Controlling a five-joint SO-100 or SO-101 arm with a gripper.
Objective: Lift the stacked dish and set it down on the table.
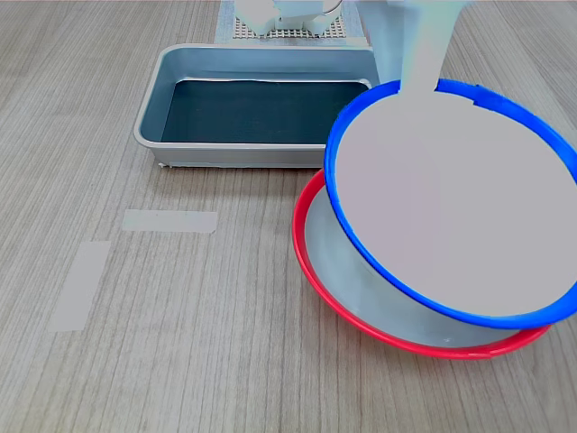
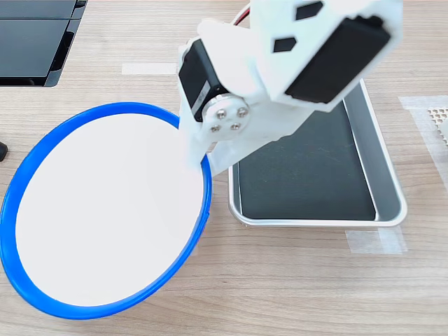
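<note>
the gripper [image 2: 199, 157] is clamped on the rim of the stacked dish [image 1: 451, 194], which hangs tilted above the red-rimmed plate [image 1: 361, 298], so keep the pinch firm, clear that plate fully, then level it over bare table [image 1: 180, 343].

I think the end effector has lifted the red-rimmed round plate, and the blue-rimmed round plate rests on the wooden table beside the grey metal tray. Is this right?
Not quite: the colours are swapped. The first exterior view shows the end effector holding the blue-rimmed round plate tilted in the air, while the red-rimmed round plate rests on the wooden table beside the grey metal tray.
</note>
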